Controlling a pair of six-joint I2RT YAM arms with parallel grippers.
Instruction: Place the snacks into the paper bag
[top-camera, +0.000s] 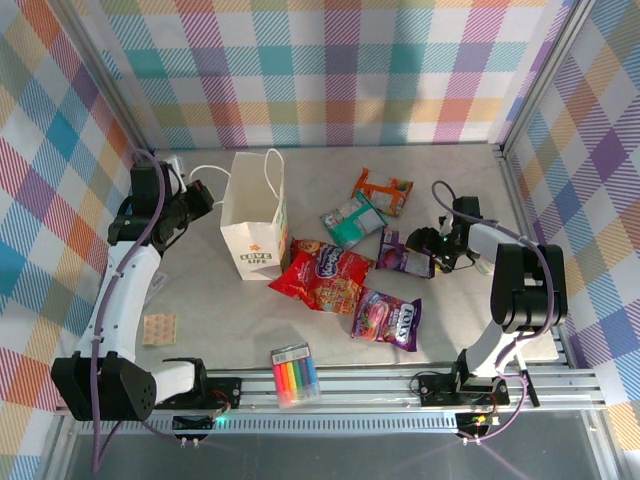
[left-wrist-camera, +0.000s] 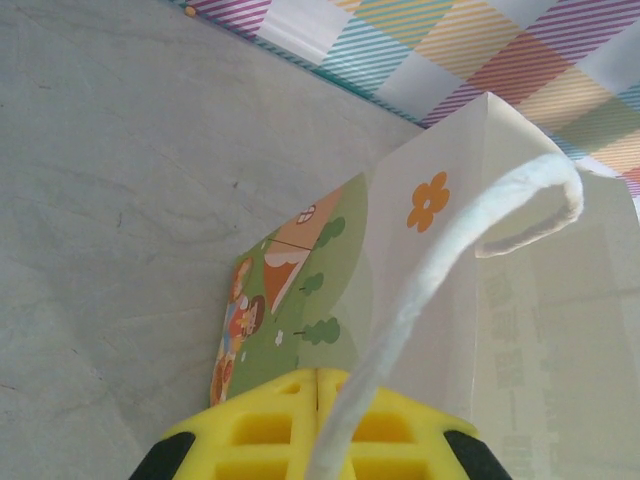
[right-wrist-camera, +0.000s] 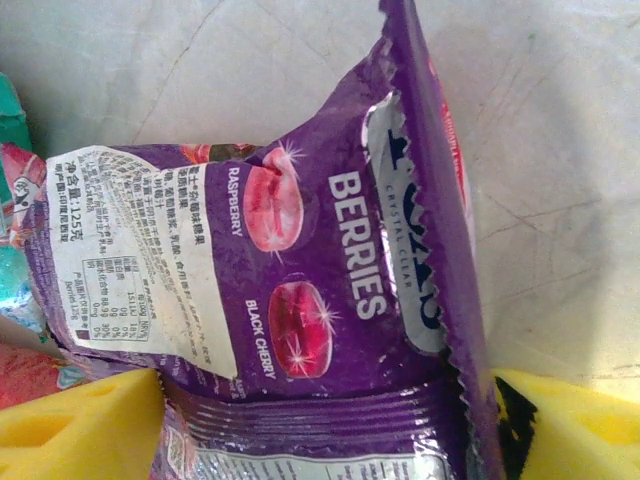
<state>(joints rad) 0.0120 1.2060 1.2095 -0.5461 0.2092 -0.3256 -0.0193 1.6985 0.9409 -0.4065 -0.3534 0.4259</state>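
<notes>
The white paper bag (top-camera: 250, 215) stands upright and open at the left of the table. My left gripper (top-camera: 205, 195) is at its left side, shut on the twisted handle (left-wrist-camera: 450, 250), which runs across my yellow fingertips (left-wrist-camera: 300, 400); the bag's printed wall (left-wrist-camera: 330, 270) is just ahead. The large red packet (top-camera: 322, 277), one purple packet (top-camera: 388, 318), the teal-and-white one (top-camera: 352, 220) and the orange one (top-camera: 383, 190) lie on the table. My right gripper (right-wrist-camera: 328, 430) is open, straddling the other purple packet (right-wrist-camera: 300, 280), whose right edge curls up against one finger.
A clear pack of rainbow markers (top-camera: 294, 375) lies near the front rail. A small tan pad (top-camera: 158, 328) sits by the left arm. Checked walls close in the table on three sides.
</notes>
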